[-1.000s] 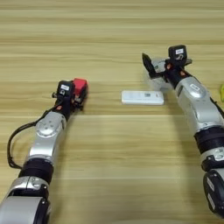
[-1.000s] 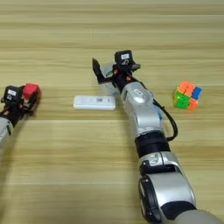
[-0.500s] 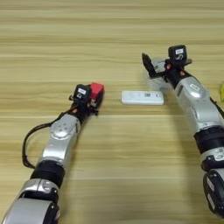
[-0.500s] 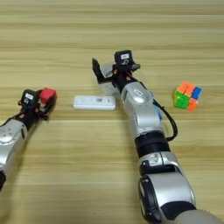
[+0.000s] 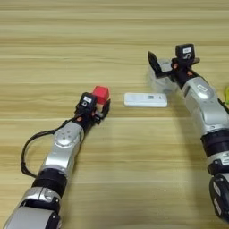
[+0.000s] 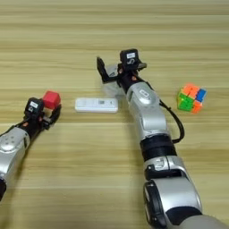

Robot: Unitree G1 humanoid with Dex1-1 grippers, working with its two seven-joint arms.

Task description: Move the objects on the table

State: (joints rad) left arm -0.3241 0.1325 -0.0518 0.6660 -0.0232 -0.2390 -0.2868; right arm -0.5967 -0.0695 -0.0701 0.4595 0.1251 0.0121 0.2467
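My left gripper [image 5: 102, 105] is left of centre, opening around the small red cube [image 5: 100, 93], which sits at its fingertips. Just right of the cube a flat white bar [image 5: 145, 99] lies on the table [image 5: 120, 179]. My right gripper [image 6: 113, 75] is beyond the bar's right end. It is open, with one black finger [image 6: 102, 69] standing well apart from the other. The clear tape roll [image 6: 110, 86] shows as a pale, see-through ring between and below those fingers. The multicoloured puzzle cube [image 6: 191, 97] rests to the right of my right arm.
A black cable [image 5: 27, 154] loops beside my left forearm. My right forearm [image 6: 145, 114] crosses the table from the near edge up to the tape roll. The wooden planks run on behind the objects.
My left gripper has carried the red cube to the right, from the left side to just beside the white bar, slowing in the last half second. The right arm has just begun to move slightly up and to the right.
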